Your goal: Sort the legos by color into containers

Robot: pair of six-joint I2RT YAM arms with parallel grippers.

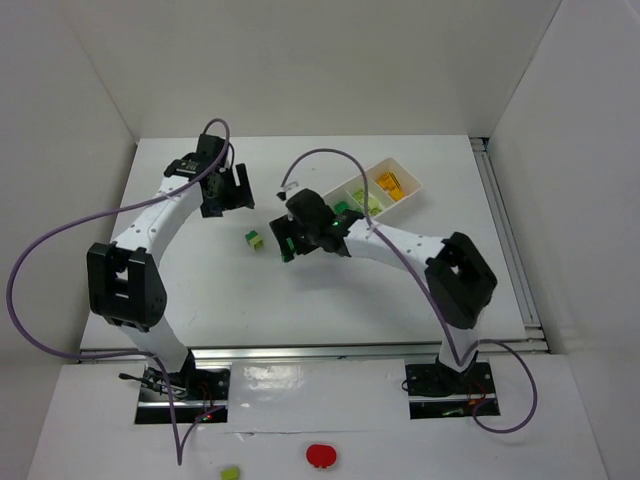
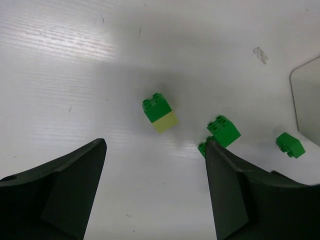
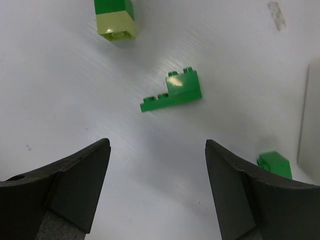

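Note:
A dark green brick stacked on a pale lime one [image 1: 254, 239] lies on the table between my two grippers. The left wrist view shows this stack [image 2: 160, 114] ahead of my open left gripper [image 2: 156, 144], with two loose green bricks [image 2: 223, 131] [image 2: 290, 145] to its right. My left gripper [image 1: 232, 190] hovers up-left of the stack. My right gripper [image 1: 285, 240] is open and empty [image 3: 157, 143] above a flat green piece with a brick on it [image 3: 175, 92]. The stack [image 3: 115, 20] lies farther off. The white tray [image 1: 412, 192] holds orange-yellow, lime and green bricks.
A green brick [image 3: 275, 165] lies beside my right finger. White walls close in the table at the back and sides. A flat red round thing [image 1: 321, 456] and a lime brick [image 1: 230, 472] lie on the near ledge in front of the arm bases.

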